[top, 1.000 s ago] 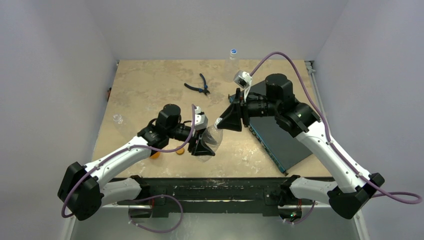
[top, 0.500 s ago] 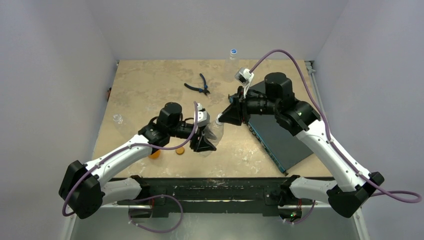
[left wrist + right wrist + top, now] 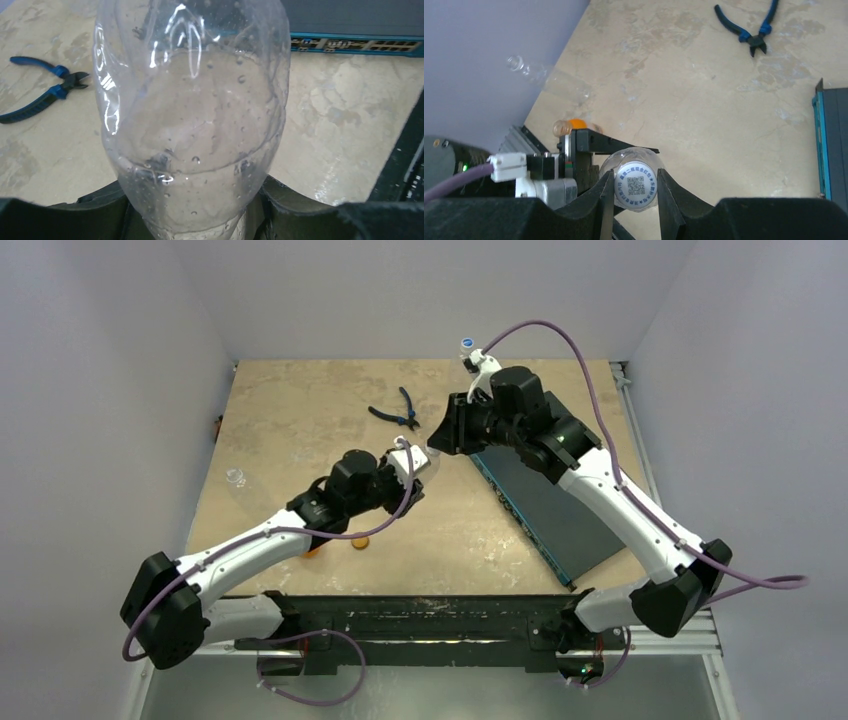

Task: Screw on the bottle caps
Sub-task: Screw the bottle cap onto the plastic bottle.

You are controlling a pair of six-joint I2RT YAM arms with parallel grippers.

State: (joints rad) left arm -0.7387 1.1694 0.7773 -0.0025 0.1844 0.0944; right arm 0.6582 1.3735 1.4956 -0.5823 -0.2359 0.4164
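Note:
A clear bottle (image 3: 195, 115) is held by its base in my left gripper (image 3: 195, 212) above the middle of the table; it also shows in the top view (image 3: 421, 463). My right gripper (image 3: 636, 187) is shut on a whitish cap (image 3: 636, 186) with a blue printed code, sitting at the bottle's neck. In the top view the left gripper (image 3: 405, 480) and right gripper (image 3: 438, 444) face each other along the bottle. A second clear bottle with a blue cap (image 3: 466, 343) stands at the back. A third clear bottle (image 3: 549, 80) stands uncapped at the left edge. A small orange bottle (image 3: 312, 550) and an orange cap (image 3: 359, 542) lie near the front.
Blue-handled pliers (image 3: 397, 412) lie behind the bottle, also in the left wrist view (image 3: 40, 90). A flat dark device with a teal edge (image 3: 545, 510) lies under the right arm. Grey walls close off the left, back and right sides.
Both arms have moved toward the back of the table, carrying the bottle away from the front edge. The right wrist has swung round while staying on the neck end.

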